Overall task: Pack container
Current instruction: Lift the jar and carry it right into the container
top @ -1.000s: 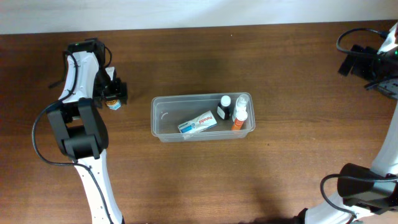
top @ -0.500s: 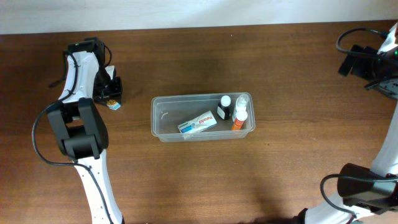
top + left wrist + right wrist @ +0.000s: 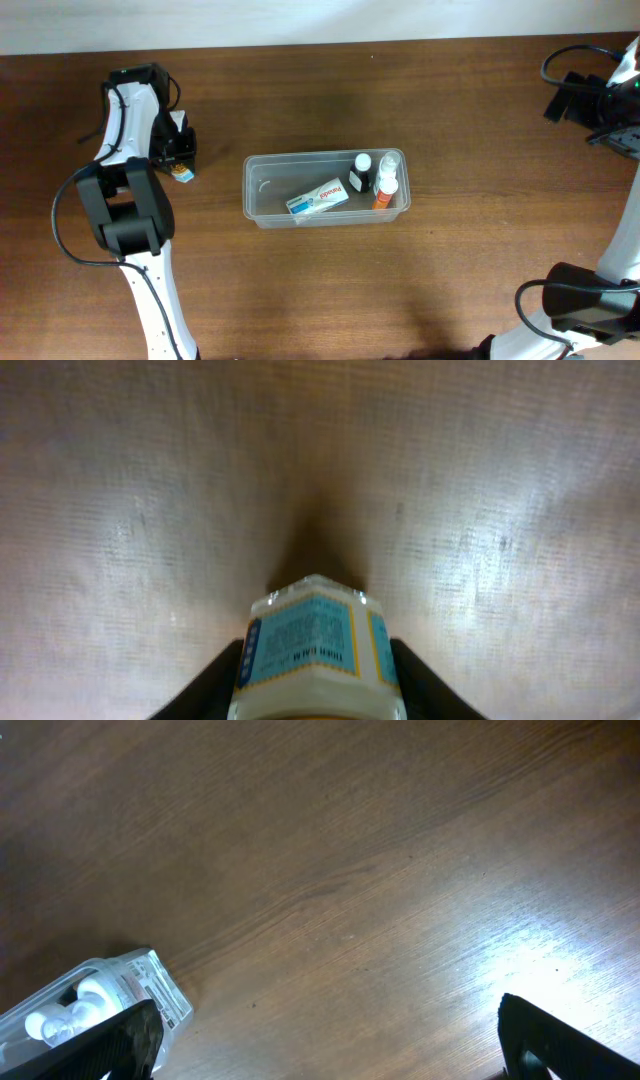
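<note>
The container (image 3: 262, 186) is a clear plastic bin at mid-table. It holds a white-and-blue box (image 3: 318, 197), a dark bottle with a white cap (image 3: 360, 175) and an orange-and-white bottle (image 3: 384, 186). To its left, my left gripper (image 3: 180, 158) points down at the table. It is shut on a small white jar (image 3: 315, 655) with a blue, yellow-edged label, and a black finger (image 3: 212, 682) presses each side. The jar (image 3: 183, 173) peeks out below the gripper. My right gripper (image 3: 320, 1040) hangs open over bare wood at the far right, holding nothing.
The clear bin with white bottle tops and a printed label (image 3: 112, 996) stands on the table well to the left of my right gripper. The right arm's black wrist and cables (image 3: 585, 98) sit at the table's back right corner.
My left gripper's jaws stood apart around the small jar a second ago and have since shut on it. The right arm has not moved.
</note>
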